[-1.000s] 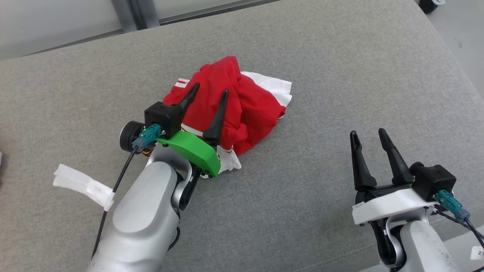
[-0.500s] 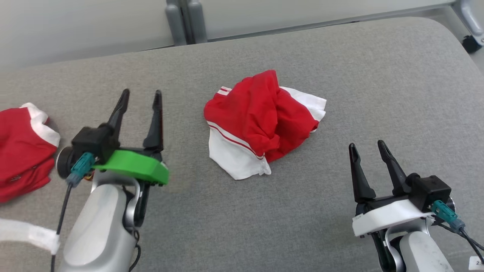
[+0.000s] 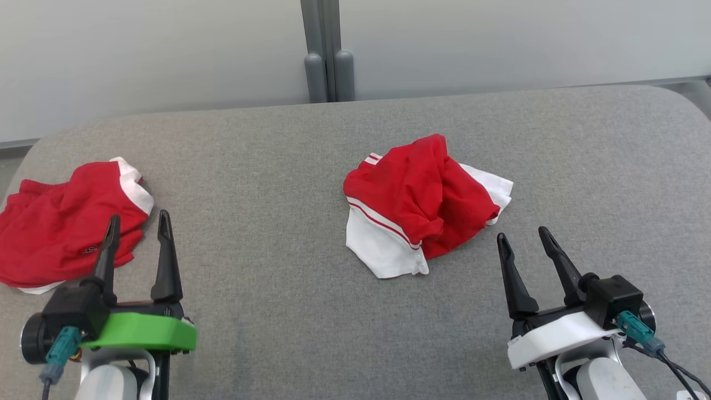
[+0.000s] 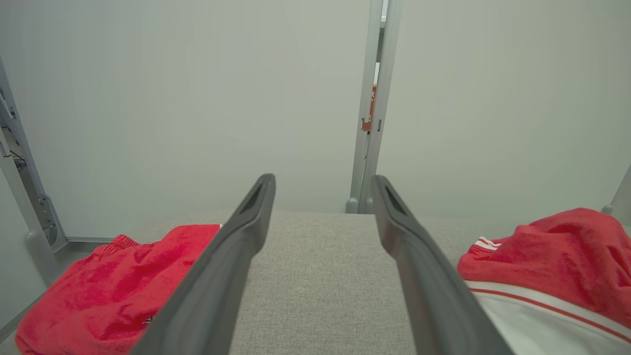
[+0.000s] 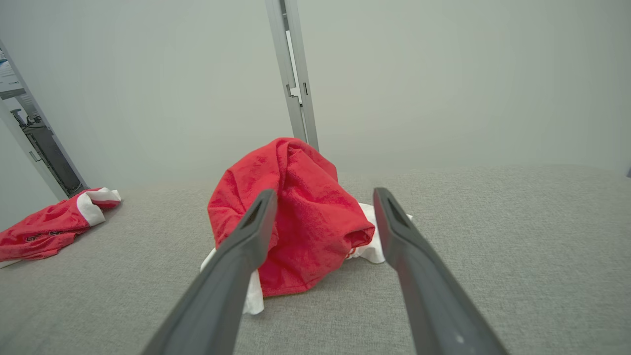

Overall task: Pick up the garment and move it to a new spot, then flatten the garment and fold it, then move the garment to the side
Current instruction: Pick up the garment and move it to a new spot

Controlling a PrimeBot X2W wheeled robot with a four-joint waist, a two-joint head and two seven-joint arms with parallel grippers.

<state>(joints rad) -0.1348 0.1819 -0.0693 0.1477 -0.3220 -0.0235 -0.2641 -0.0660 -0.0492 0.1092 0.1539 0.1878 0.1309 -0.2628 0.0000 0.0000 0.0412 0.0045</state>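
While the right gripper (image 3: 522, 233) gapes wide and empty, the crumpled garment (image 3: 422, 205) lies near, ahead and left of it. The left gripper (image 3: 138, 219), equally wide, sits well apart.

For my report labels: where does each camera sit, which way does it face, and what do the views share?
Head view: on the head, facing forward and down at the grey cushion; open left gripper and right gripper show.
Left wrist view: on the left wrist, facing across the cushion to the wall; own fingers show.
Right wrist view: on the right wrist, facing the crumpled garment; own fingers show.
Shared: all show the crumpled garment.
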